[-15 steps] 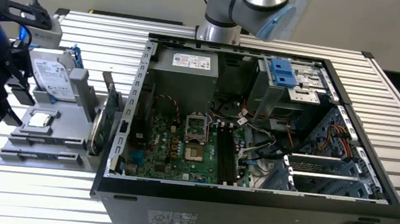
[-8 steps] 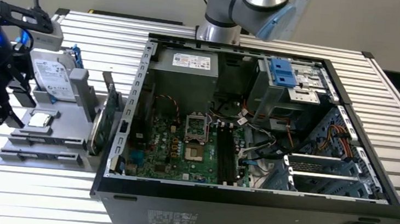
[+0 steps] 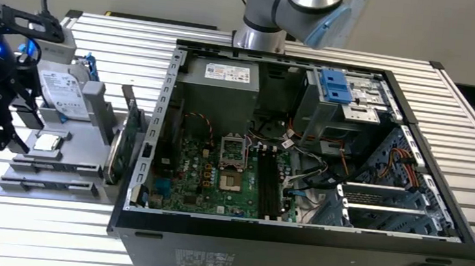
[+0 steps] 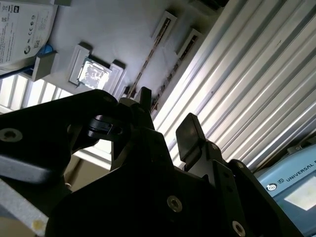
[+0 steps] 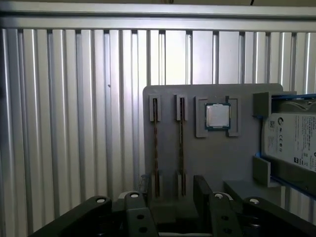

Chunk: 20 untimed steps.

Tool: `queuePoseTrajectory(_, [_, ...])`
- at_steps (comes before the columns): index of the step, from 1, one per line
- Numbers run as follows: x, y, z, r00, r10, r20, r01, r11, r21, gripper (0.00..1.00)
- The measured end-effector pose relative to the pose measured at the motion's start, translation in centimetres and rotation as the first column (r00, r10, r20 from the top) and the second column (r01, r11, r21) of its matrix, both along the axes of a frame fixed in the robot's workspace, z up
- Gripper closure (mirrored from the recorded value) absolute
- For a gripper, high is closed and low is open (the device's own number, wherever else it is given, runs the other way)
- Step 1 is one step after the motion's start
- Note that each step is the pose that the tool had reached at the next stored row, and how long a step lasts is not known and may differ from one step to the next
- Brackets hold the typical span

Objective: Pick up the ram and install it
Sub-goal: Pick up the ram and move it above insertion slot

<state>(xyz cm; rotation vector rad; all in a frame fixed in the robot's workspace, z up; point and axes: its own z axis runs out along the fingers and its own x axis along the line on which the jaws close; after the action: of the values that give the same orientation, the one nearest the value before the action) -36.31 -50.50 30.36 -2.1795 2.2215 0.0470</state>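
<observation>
Black two-finger hand (image 5: 174, 182): fingers apart, nothing held, poised over the grey plastic holder plate (image 5: 212, 163) on the ribbed aluminium counter (image 5: 74, 123). Two thin dark-green ram sticks (image 5: 181, 148) stand on edge in slots along the holder's edge, opposite the silver hard drive (image 5: 294, 140). I judge this is so the fingers can straddle one. The hand's body hides their near ends, and I cannot tell which stick is targeted.

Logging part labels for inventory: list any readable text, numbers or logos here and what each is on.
Nothing can be quoted in full.
hard drive, white sticker: print too small to read.
power supply, sticker: too small.
computer case, outer-panel sticker: blurred.
processor chip, lid: no marks legible.
blue arm cover: maker's logo and lettering, cut off at the picture's edge.
</observation>
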Motion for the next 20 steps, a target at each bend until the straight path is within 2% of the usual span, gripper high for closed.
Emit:
queuePoseTrajectory(2, [0.0,0.0,-0.2,1.0,0.0,-0.0006,0.0,1.0,0.0001,0.0])
queuePoseTrajectory(8, [-0.03,0.0,-0.82,1.0,0.0,-0.0083,0.0,1.0,0.0,0.0])
queuePoseTrajectory(12, [-0.03,0.0,-1.23,0.9999,0.0,-0.0172,0.0,1.0,-0.0001,0.0])
queuePoseTrajectory(20, [-0.03,-0.03,-2.18,0.9998,0.009,-0.0185,-0.009,1.0,-0.0001,0.0])
